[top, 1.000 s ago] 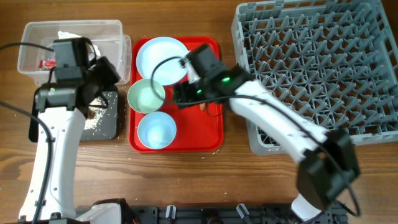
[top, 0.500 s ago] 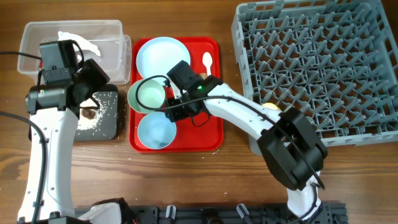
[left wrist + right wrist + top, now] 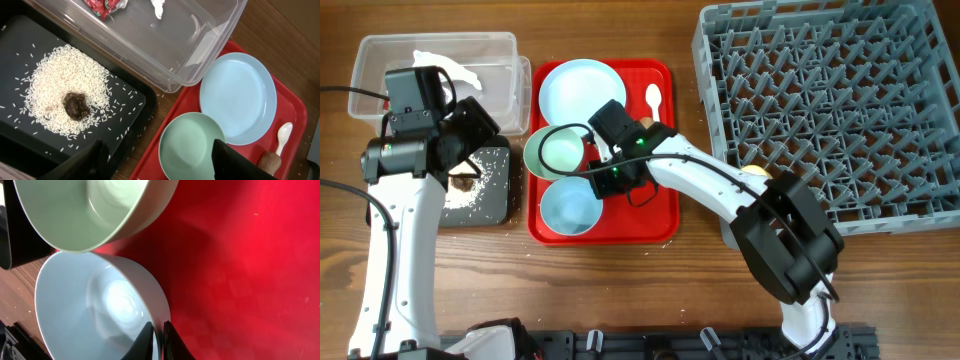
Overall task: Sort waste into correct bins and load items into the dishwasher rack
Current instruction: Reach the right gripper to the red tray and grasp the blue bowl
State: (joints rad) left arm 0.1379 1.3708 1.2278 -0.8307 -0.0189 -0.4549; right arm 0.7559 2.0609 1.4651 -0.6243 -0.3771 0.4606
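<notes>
My right gripper (image 3: 601,182) is shut on the rim of the lower pale blue-white bowl (image 3: 568,210) on the red tray; the right wrist view shows its jaws (image 3: 159,341) pinching that bowl's (image 3: 85,310) wall. The greenish bowl (image 3: 554,152) sits just above it, and above that the pale blue plate (image 3: 580,90). A white spoon (image 3: 654,97) lies at the tray's top right, with a round brown lump (image 3: 270,161) below it. My left gripper (image 3: 160,167) hangs open and empty over the black tray (image 3: 142,102), which holds rice grains (image 3: 55,85) and a dark lump (image 3: 76,106). The clear tub (image 3: 165,45) holds the red wrapper (image 3: 102,5) and tissue (image 3: 159,7).
The grey dishwasher rack (image 3: 840,100) fills the right side, with a yellow cup (image 3: 756,172) at its lower left. The red tray (image 3: 655,205) lies between the bins and the rack. My right arm crosses the tray's middle.
My right gripper moved down-left from near the plate to the lower bowl and shut on its rim. My left gripper shifted slightly left and opened wider.
</notes>
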